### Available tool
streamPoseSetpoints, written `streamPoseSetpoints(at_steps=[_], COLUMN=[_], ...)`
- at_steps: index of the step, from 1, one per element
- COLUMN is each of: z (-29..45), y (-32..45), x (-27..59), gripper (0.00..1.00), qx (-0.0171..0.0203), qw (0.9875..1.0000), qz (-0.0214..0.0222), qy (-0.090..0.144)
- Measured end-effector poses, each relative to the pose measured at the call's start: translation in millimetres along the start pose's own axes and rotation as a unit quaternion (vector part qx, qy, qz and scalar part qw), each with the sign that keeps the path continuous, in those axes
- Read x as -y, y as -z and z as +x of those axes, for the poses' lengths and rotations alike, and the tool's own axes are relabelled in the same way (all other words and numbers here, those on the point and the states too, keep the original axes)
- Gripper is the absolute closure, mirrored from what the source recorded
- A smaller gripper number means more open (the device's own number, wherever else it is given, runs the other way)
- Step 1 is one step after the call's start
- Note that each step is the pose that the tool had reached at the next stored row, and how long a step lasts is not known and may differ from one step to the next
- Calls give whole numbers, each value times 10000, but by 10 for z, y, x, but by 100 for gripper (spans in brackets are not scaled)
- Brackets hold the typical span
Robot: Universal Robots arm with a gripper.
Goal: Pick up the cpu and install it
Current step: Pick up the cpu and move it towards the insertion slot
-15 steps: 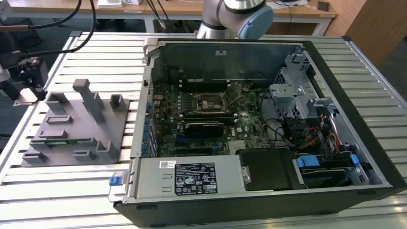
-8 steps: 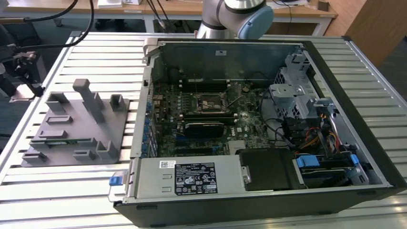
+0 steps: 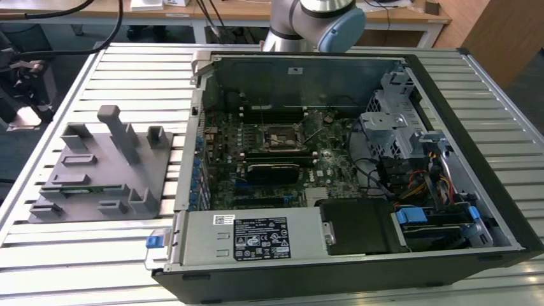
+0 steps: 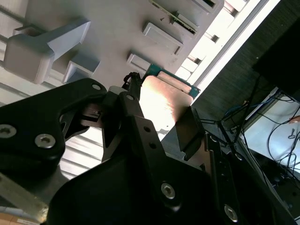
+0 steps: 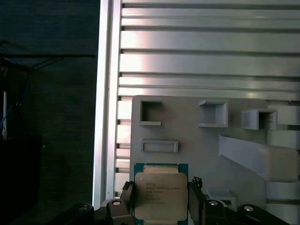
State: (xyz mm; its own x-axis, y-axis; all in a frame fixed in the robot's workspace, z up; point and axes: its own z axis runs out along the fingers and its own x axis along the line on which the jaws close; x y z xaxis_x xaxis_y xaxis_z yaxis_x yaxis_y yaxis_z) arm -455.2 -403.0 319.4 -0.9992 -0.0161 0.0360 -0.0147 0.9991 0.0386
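**Holding the cpu off its fixture, install not yet done**

Gripping from two opposite sides, the tool point(image 5: 161, 202) has its black fingers point(image 5: 196, 202) closed against the edges of the small flat square cpu point(image 5: 161, 194), which has a silver-grey metal lid and a green rim. In the second wrist view the tool point(image 4: 161, 117) shows the same hold, with the cpu point(image 4: 164, 98) caught between one finger and the pad opposite. I judge it a firm clamp. The chip looks raised clear of the pale grey moulded fixture plate point(image 5: 187, 133) seen behind it, not seated in any pocket.

So the pick-up part looks done and the install is not. In the exterior view the square metal-framed socket point(image 3: 278, 137) on the green motherboard point(image 3: 255, 156) shows no chip that I can make out. The open black computer case point(image 3: 340, 280) lies on its side, well apart from the grey fixture plate point(image 3: 93, 172), where a thin green memory stick point(image 3: 85, 189) sits in a slot.

Both case and plate rest on a counter point(image 3: 76, 255) of ribbed aluminium slats, which also runs behind the plate in the first wrist view point(image 5: 211, 47). The grey and blue robot arm point(image 3: 314, 19) rises at the counter's far edge. Beyond it stands a wooden desk point(image 3: 255, 13) with cables, and past the counter's edge the floor is dark point(image 5: 47, 117).
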Motion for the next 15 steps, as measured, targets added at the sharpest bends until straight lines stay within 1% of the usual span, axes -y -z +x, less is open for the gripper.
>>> streamPoseSetpoints(at_steps=[9,15], z=[6,8], y=[155,239], x=[-7,-10], gripper=[46,46], qx=[0,0], qw=[10000,10000], qz=[0,0], qy=[0,0])
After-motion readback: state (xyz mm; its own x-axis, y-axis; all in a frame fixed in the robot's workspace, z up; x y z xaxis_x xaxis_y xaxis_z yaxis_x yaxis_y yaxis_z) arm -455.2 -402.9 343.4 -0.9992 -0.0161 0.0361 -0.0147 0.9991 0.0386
